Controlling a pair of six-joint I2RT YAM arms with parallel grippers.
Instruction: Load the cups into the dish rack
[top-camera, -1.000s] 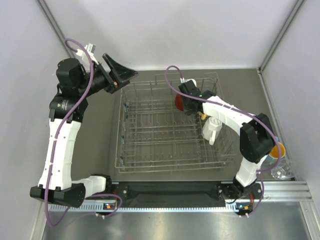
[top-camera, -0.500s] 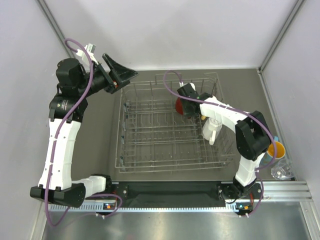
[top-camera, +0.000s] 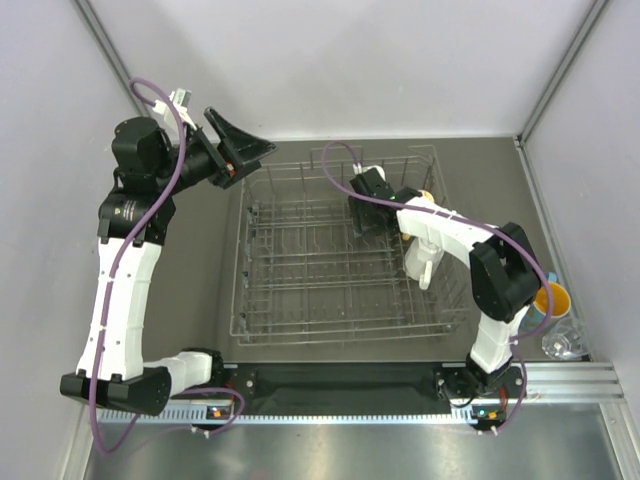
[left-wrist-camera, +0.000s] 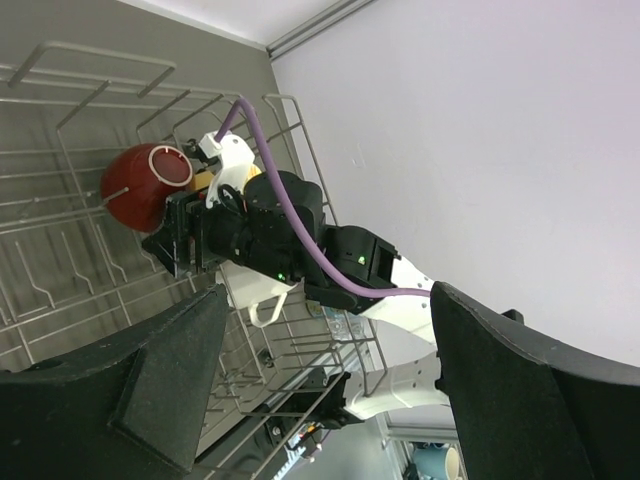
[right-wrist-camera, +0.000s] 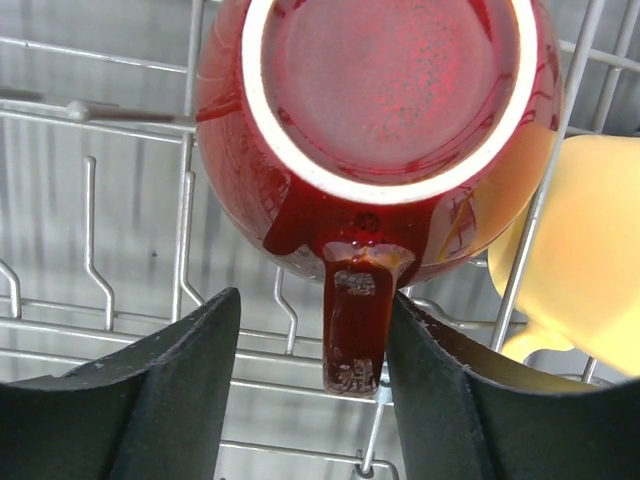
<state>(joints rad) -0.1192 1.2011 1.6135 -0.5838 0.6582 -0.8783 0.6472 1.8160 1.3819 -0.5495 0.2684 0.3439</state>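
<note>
Now the right gripper (right-wrist-camera: 315, 300) is seen with its fingers parted, where a second ago the red cup (right-wrist-camera: 390, 100) was clamped in them. The cup is lodged among the wires at the far right of the dish rack (top-camera: 300, 300), with its base turned to the wrist camera and its handle between the fingers. A yellow cup (right-wrist-camera: 590, 240) is wedged just beside it, and a white mug (top-camera: 422, 258) sits nearer. The left gripper (top-camera: 245, 150) is held wide open and empty above the rack's far left corner.
</note>
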